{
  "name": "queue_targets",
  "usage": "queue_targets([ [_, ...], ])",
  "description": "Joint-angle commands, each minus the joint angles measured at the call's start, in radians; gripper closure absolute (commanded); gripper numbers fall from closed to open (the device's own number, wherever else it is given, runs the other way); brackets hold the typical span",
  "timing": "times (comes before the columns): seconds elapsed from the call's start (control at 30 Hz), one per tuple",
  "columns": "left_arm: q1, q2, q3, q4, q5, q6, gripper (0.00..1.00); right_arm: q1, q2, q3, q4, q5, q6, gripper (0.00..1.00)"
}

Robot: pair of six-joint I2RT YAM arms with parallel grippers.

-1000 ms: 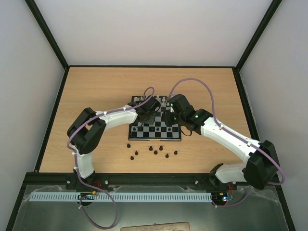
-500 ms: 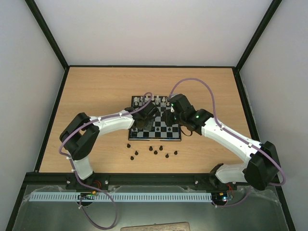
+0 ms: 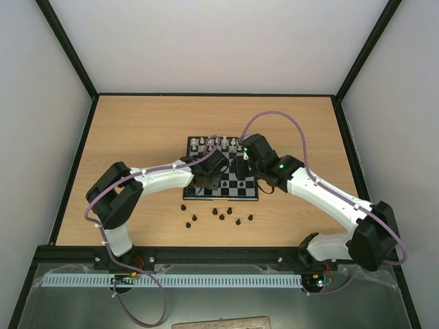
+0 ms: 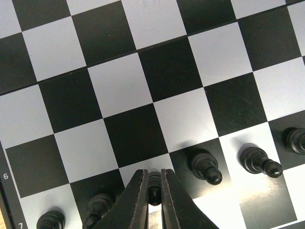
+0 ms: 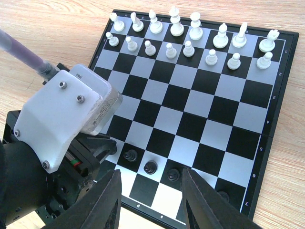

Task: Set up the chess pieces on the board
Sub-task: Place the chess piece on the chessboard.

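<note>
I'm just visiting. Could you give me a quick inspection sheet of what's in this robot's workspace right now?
Surface: wooden table.
Things: board mid-table; black pieces, some on its near side, about eight loose in front; white pieces lined along its far side.
Clutter: nothing seen.
Claws: left claw shut on a black piece; right claw open above the board.
Cables: purple cable looping along each arm.
Surroundings: pale walls, black frame.
</note>
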Motion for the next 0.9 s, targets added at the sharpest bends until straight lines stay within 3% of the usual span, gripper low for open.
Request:
queue_targets([
  [0.0,-0.012,-0.012,-0.017,-0.012,0.003,-0.015,0.94,-0.002,-0.028,-0.012,0.002,0.000,-0.004,0.64],
  [0.17,-0.014,-0.018,-0.021,-0.012,0.001,-0.019,0.90,-0.001,-0.027,-0.013,0.002,0.002,-0.004,0.64],
  [0.43,-0.014,-0.034,-0.012,-0.021,-0.023,-0.022,0.77,-0.002,-0.027,-0.013,0.002,0.001,-0.004,0.64],
  [0.6,-0.014,-0.058,0.011,-0.038,-0.033,-0.016,0.75,-0.002,-0.031,-0.014,0.002,0.003,-0.004,0.64],
  [0.87,-0.014,-0.211,-0.011,-0.055,-0.079,-0.011,0.62,-0.001,-0.022,-0.019,0.004,0.001,-0.002,0.64],
])
